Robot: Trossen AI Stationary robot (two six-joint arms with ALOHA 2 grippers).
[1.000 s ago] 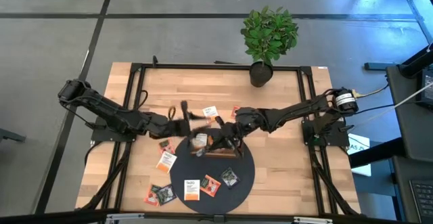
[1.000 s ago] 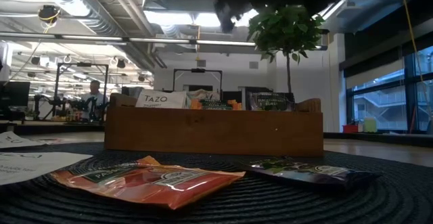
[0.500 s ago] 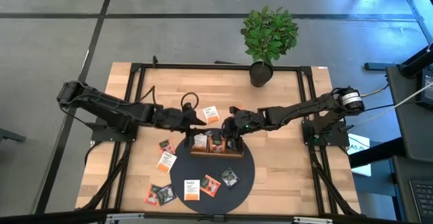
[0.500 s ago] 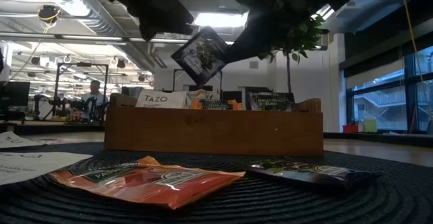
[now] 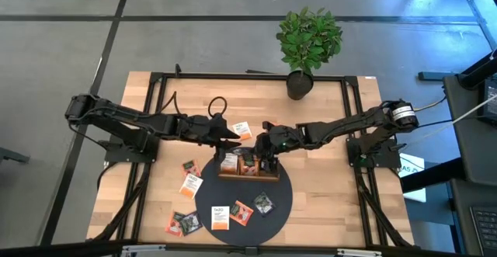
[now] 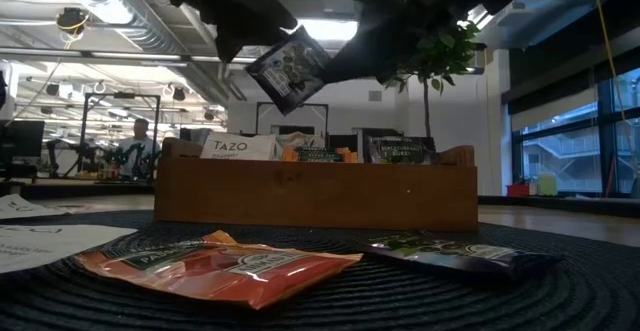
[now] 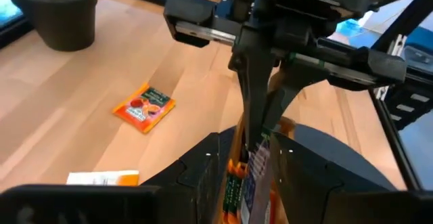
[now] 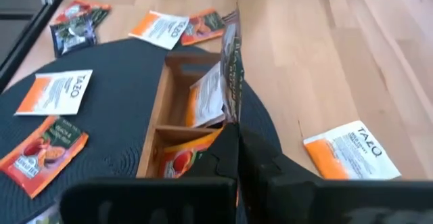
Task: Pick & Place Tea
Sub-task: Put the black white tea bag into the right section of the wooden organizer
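A dark grey tea sachet [image 6: 290, 68] hangs tilted above the brown wooden tray [image 6: 315, 196], with my right gripper [image 8: 237, 126] shut on it. In the right wrist view the sachet [image 8: 233, 68] shows edge-on. My left gripper [image 5: 233, 138] is open and level with the sachet on its left. In the left wrist view its two fingers stand on either side of the sachet [image 7: 257, 173]; whether they touch it I cannot tell. The tray [image 5: 248, 176] holds several sachets standing upright and rests on a black round mat [image 5: 283, 191]. My right gripper pinches one edge of the dark sachet [image 8: 235, 112] between its two shut fingers. It comes from the table's right, slanting down. The sachet sticks out beyond the fingertips, edge-on to the wrist view, tilted and lifted clear above the tray.
Loose sachets lie on the mat's near part [image 5: 220, 216] [image 5: 264, 203], on the wood to its left [image 5: 190, 185] [image 5: 182, 223] and two beyond the tray [image 5: 241, 130]. A potted plant [image 5: 308, 43] stands at the table's far edge.
My left gripper has come down and rolled. My right gripper has tipped and drawn back a little from over the tray. The dark sachet has come into the low view above the tray and then risen slightly.
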